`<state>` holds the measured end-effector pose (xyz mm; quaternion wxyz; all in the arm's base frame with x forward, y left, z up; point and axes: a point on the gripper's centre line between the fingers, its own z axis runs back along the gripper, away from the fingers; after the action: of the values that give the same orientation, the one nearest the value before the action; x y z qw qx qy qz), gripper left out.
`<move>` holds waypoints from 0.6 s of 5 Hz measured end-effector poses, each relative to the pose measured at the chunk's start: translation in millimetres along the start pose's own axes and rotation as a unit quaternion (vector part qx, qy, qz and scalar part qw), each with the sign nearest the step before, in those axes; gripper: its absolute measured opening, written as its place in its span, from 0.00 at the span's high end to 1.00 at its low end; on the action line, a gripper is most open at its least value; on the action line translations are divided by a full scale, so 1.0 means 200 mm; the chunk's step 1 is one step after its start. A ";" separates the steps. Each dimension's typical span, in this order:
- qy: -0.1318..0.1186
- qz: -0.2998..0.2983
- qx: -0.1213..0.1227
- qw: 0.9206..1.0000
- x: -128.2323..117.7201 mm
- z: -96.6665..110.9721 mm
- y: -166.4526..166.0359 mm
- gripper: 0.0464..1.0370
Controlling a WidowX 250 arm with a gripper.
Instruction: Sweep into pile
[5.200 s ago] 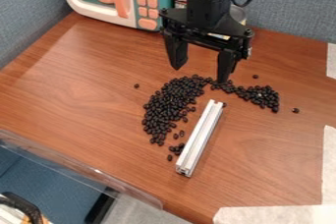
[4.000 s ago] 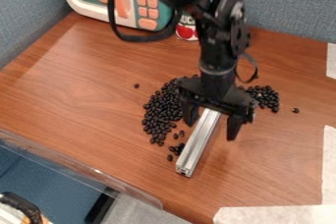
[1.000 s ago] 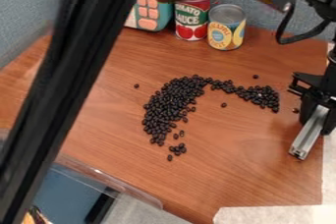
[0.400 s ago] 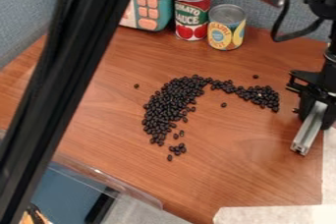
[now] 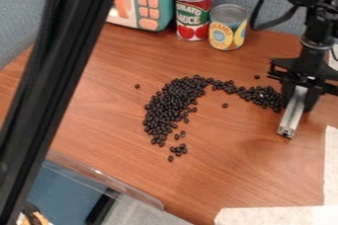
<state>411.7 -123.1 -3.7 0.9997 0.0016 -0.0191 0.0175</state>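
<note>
At the right of the table, my gripper (image 5: 297, 95) is shut on a silver metal bar (image 5: 292, 113), whose free end points down toward the front. The bar's upper end is hidden between the fingers. Black beans (image 5: 169, 106) lie in a curved band, thick at the left and thinner toward the right, where the last ones (image 5: 269, 97) are right beside the gripper. A few loose beans (image 5: 178, 150) sit below the band, and single ones lie around it.
Behind the beans stand a red and green can (image 5: 192, 14), a yellow-labelled can (image 5: 228, 29) and a toy microwave (image 5: 147, 7). The black arm crosses the left side. White tape (image 5: 277, 216) marks the front right; a clear edge strip (image 5: 105, 182) runs front left.
The metal bar was lying beside the beans; my gripper took hold of it and carried it to the far right. Most recently gripper and bar moved back left, close to the right-hand beans.
</note>
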 end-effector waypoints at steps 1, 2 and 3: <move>-0.005 0.019 0.012 1.000 0.02 0.00 0.07 0.66; -0.016 0.056 0.037 0.998 0.03 0.01 0.18 0.66; -0.019 0.126 0.054 0.990 0.01 0.02 0.36 0.66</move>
<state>410.7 -50.5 -0.4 0.9874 0.0539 -0.0370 0.1443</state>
